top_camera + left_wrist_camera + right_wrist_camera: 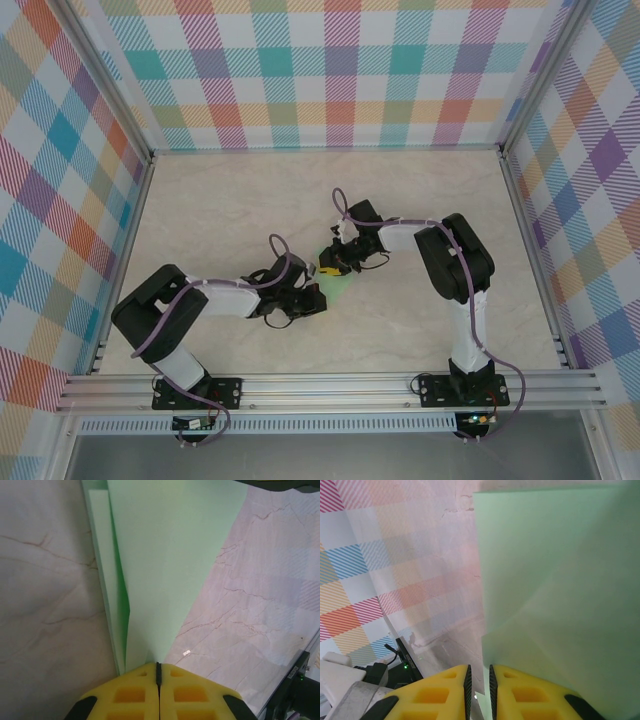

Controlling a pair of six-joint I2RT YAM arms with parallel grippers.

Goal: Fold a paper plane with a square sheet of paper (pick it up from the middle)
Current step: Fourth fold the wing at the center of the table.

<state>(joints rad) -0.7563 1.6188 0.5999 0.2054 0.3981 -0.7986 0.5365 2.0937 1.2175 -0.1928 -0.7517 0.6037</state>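
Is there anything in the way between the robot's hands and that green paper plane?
Nothing visible. The left gripper is shut on the paper plane's narrow end, and the right gripper sits right at its edge.

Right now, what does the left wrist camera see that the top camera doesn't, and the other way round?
Left wrist view: close up, the left gripper is shut, its yellow fingers pinching the narrow end of the paper plane, with folded layers along its left edge.

Top view: the left arm and the right arm bend toward the middle, the right gripper is at the paper, and there are checked walls and a metal rail.

Both: the light green paper and the marble table.
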